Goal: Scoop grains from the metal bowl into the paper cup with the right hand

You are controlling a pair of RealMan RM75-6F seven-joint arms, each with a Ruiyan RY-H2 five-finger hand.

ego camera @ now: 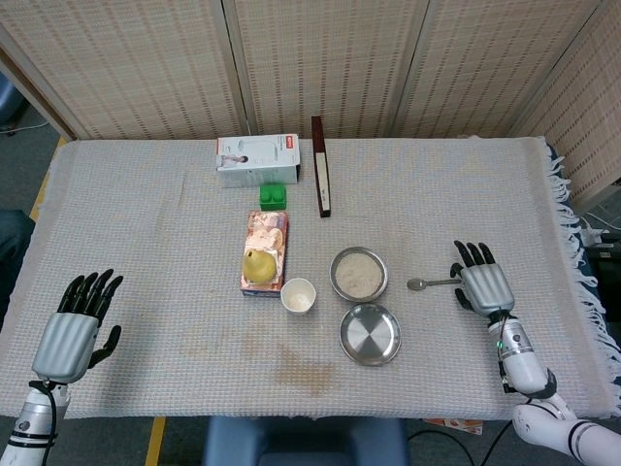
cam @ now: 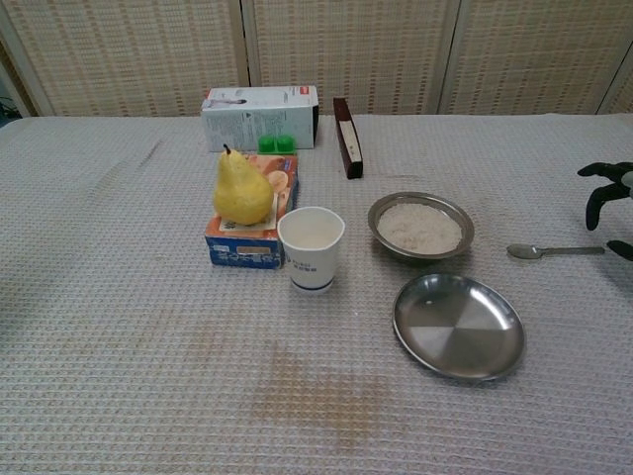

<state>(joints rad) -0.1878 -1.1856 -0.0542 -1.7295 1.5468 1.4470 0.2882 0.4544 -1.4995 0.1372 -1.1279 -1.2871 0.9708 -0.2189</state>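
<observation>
A metal bowl point(ego camera: 358, 274) point(cam: 420, 226) holding pale grains sits right of centre. The white paper cup point(ego camera: 298, 295) point(cam: 312, 247) stands upright just to its left and nearer me. A metal spoon point(ego camera: 433, 283) point(cam: 554, 251) lies on the cloth right of the bowl, handle pointing right. My right hand point(ego camera: 482, 285) point(cam: 610, 203) hovers at the handle's end with fingers spread, holding nothing. My left hand point(ego camera: 73, 327) hovers open at the table's near left edge and shows only in the head view.
An empty metal plate point(ego camera: 370, 334) point(cam: 458, 326) lies in front of the bowl. A pear point(ego camera: 257, 263) point(cam: 240, 191) sits on a snack box point(ego camera: 264, 251). Further back are a white carton point(ego camera: 256, 159), green blocks point(ego camera: 275, 196) and a dark brown box point(ego camera: 320, 165).
</observation>
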